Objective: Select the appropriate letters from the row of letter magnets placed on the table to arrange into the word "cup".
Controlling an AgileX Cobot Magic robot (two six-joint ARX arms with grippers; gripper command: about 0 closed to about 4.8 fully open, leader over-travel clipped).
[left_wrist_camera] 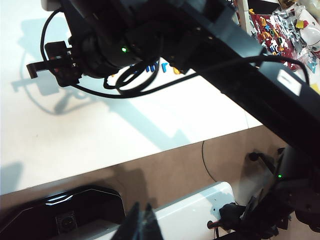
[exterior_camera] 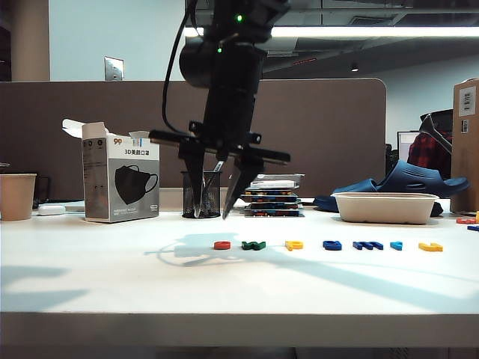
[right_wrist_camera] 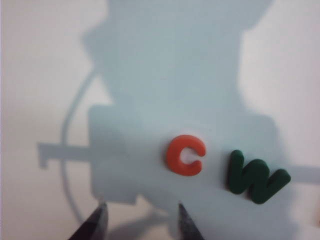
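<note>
The right gripper [exterior_camera: 212, 213] hung fingers-down above the table [exterior_camera: 112, 277], jaws apart and empty, over the red "c" [right_wrist_camera: 185, 154]. Seven row magnets lay behind: two yellow, three blue. The left gripper [left_wrist_camera: 141, 225] looked closed.

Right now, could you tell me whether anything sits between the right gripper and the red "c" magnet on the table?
Nothing visible does. The right gripper hangs open above the white table, and the red "c" lies on bare surface just beyond its fingers. The green letter lies beside the "c", apart from it and off the approach line.
</note>
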